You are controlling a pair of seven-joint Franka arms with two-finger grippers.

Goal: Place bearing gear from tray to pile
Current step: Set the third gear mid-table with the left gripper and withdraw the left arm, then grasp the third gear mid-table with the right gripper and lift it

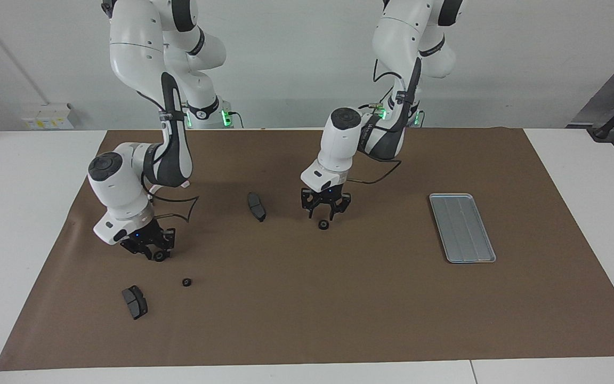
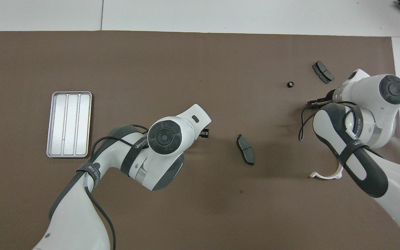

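Observation:
The silver tray (image 1: 462, 228) lies bare toward the left arm's end of the mat and also shows in the overhead view (image 2: 69, 124). My left gripper (image 1: 323, 215) is open, low over a small black gear (image 1: 323, 224) that lies on the mat beside a dark brake pad (image 1: 256, 206). My right gripper (image 1: 153, 253) is low over the mat, opening over a small black round gear. A second gear (image 1: 185, 281) and a second brake pad (image 1: 134, 302) lie close by. The white half-ring bracket (image 2: 325, 175) lies nearer to the robots, partly under the right arm.
The brown mat (image 1: 307, 320) covers most of the white table. In the overhead view the left arm's wrist hides the gear under it, and only one finger (image 2: 205, 133) shows. The loose gear (image 2: 291, 84) and both pads (image 2: 245, 149) (image 2: 322, 72) show there.

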